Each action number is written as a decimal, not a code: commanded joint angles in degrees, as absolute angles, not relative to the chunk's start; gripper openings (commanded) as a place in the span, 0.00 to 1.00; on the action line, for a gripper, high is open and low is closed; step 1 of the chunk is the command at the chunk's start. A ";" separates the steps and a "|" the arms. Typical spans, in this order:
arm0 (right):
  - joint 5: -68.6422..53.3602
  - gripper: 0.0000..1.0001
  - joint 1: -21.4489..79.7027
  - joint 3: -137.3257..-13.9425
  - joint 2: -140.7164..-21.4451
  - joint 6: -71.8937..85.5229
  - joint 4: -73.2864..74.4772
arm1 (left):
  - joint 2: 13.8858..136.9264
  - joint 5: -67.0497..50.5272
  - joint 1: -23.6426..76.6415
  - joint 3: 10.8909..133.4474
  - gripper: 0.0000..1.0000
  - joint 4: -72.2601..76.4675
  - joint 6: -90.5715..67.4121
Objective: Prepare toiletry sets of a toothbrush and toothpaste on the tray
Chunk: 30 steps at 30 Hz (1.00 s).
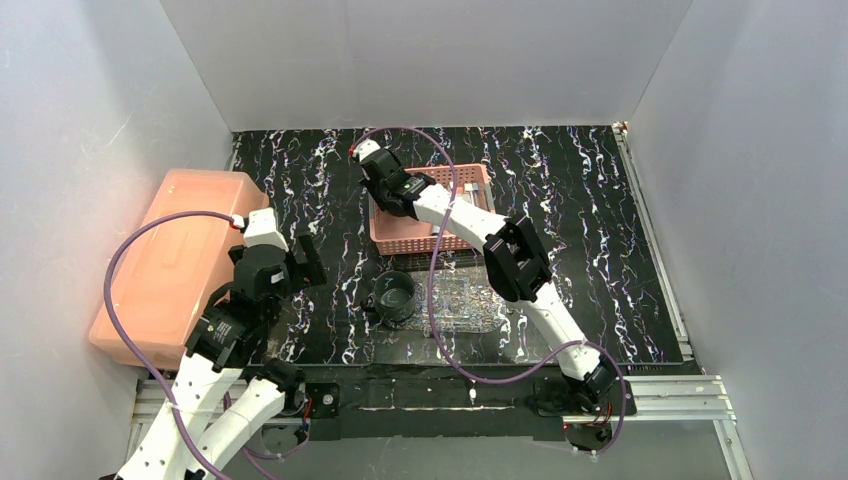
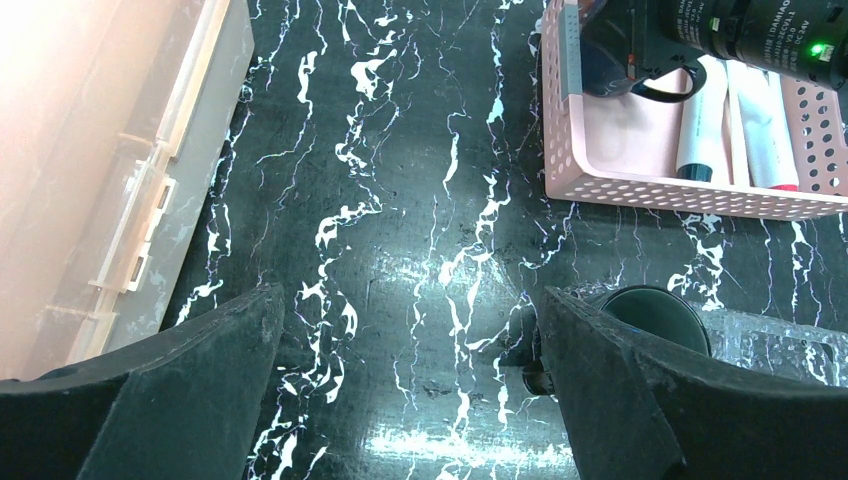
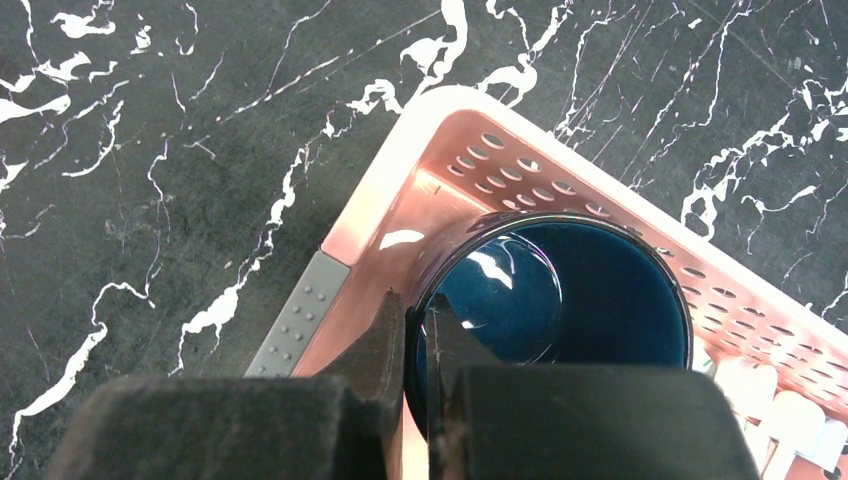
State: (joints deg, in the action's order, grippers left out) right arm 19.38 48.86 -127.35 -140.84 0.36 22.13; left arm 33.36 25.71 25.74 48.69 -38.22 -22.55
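We see the right gripper [image 3: 413, 310] pinched shut on the dark blue cup [image 3: 580, 290] inside the pink basket [image 3: 500, 150], with the tray [image 1: 468, 305] just below the basket in the overhead frame, nearer this arm than the wide-open left gripper [image 2: 410, 295]

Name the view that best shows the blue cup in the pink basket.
Right wrist: the blue cup sits clear in the pink basket's corner, right gripper shut on its rim. Top external hides it beneath the gripper; left wrist catches only a dark sliver.
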 commanded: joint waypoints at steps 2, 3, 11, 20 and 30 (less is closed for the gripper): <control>20.57 0.01 48.71 -125.12 -132.56 -1.91 17.62 | 34.05 26.45 26.03 48.42 0.98 -38.14 -22.58; 20.57 0.01 48.70 -124.47 -131.55 -1.97 17.22 | 34.10 26.45 26.02 48.43 0.98 -38.14 -22.54; 20.27 0.01 48.75 -118.84 -123.56 -2.98 15.25 | 35.12 26.55 26.02 48.38 0.98 -37.98 -22.43; 19.07 0.01 48.78 -110.09 -112.67 -4.09 14.53 | 35.82 26.32 25.93 48.42 0.98 -37.80 -22.15; 16.26 0.01 48.78 -97.19 -99.30 -5.13 18.03 | 36.99 26.11 25.85 48.51 0.98 -37.79 -21.97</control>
